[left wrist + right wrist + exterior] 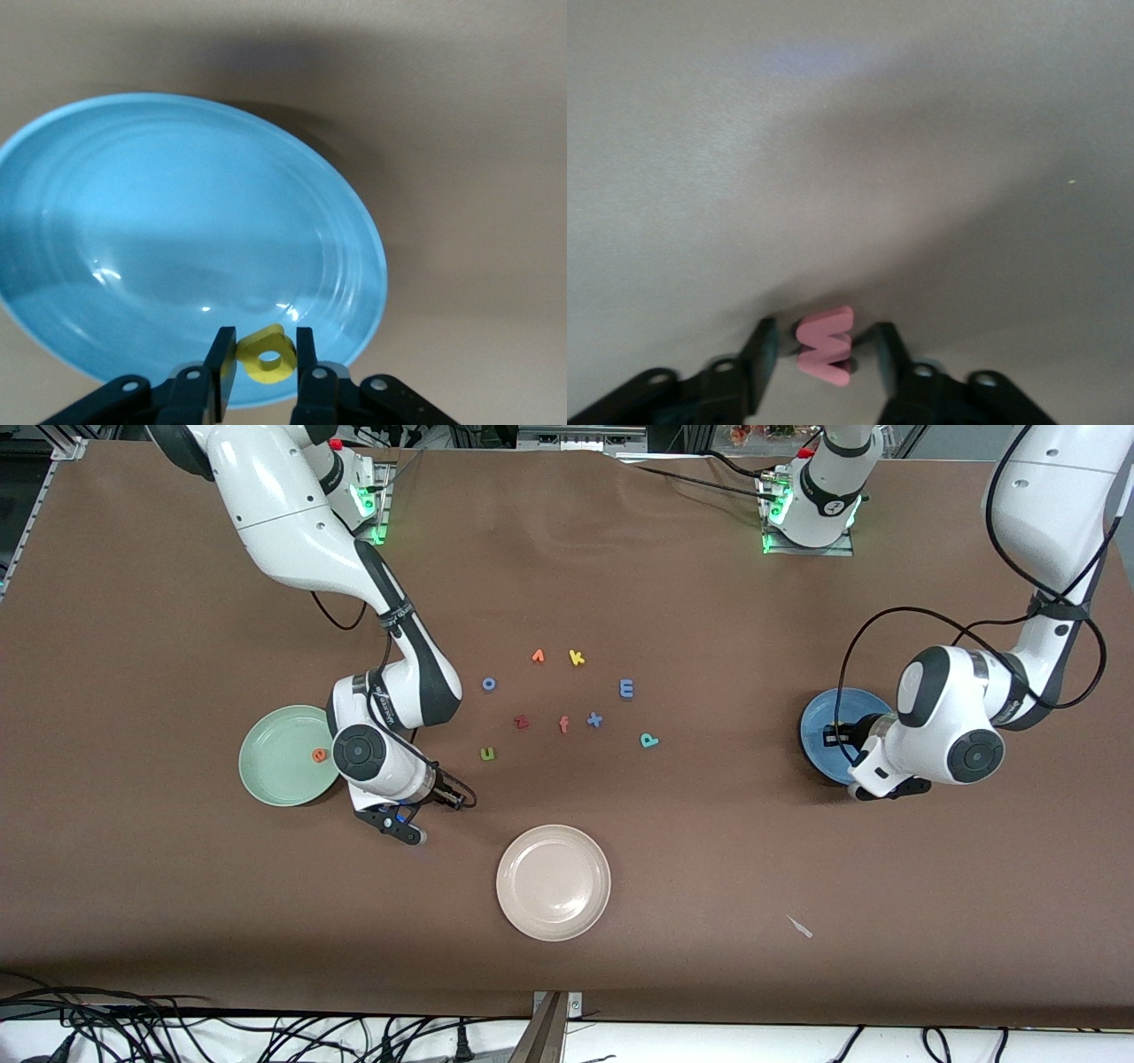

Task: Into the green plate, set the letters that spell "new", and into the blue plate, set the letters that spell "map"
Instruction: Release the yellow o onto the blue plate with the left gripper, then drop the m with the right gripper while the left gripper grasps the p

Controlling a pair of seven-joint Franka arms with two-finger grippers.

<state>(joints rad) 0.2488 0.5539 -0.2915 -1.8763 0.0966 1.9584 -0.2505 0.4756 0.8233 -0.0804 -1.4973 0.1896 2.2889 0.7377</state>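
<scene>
Here the right gripper bracketed the pink "w", contact unclear; it could slip. Left gripper held yellow "a" over blue plate.

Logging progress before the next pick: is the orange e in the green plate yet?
In. The orange e lies on the green plate, near the rim closest to the right gripper.

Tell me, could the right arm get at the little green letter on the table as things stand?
Probably not yet: the green letter lies unblocked nearby, but the right gripper has a pink letter between its fingers, which must go first.
</scene>
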